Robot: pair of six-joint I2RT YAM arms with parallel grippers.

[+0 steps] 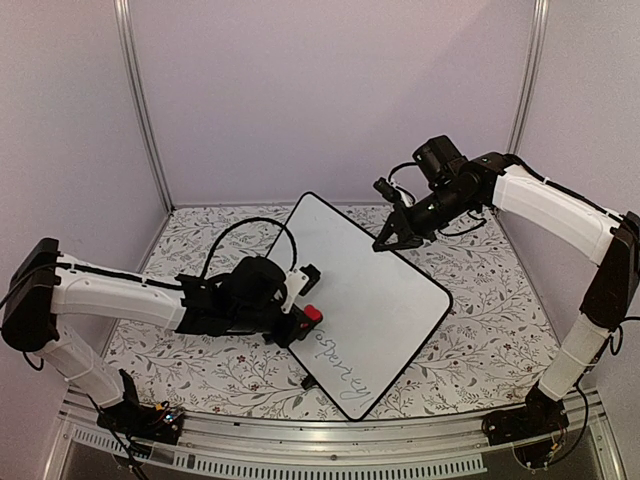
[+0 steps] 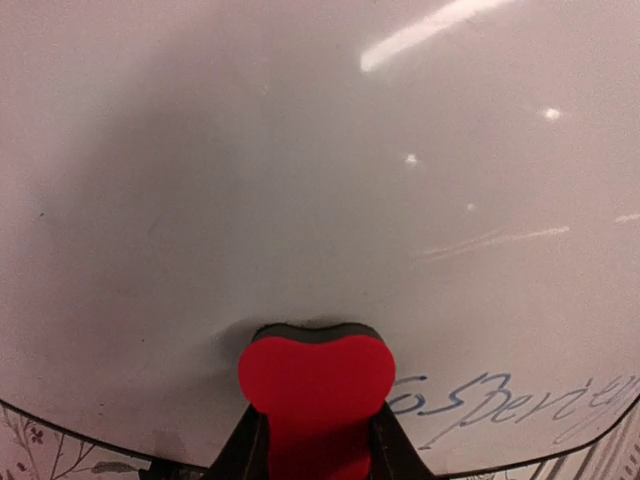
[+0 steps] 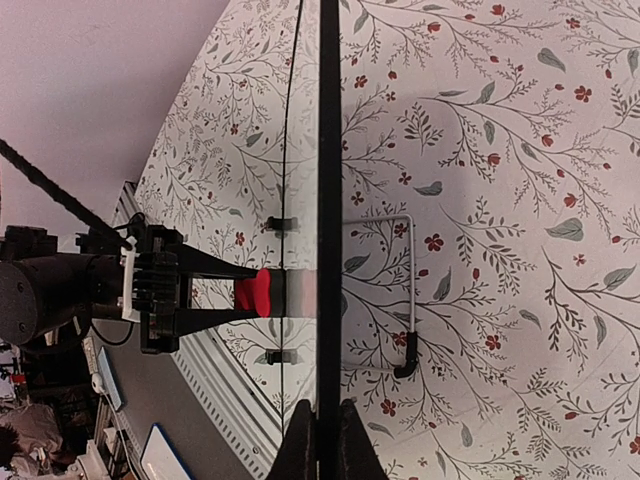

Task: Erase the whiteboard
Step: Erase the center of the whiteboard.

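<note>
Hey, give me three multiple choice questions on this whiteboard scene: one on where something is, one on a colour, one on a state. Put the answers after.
1. Where on the whiteboard is the writing?
A) near end
B) middle
C) far end

2. What colour is the eraser?
A) blue
B) red
C) green

3. What is the right gripper doing?
A) hanging open in the air
B) holding the eraser
C) shut on the whiteboard's rim

Answers:
1 A: the top view shows cursive only at the near corner.
2 B: it shows plainly red in the left wrist view.
3 C: its own wrist view shows it pinching the black rim.
</note>
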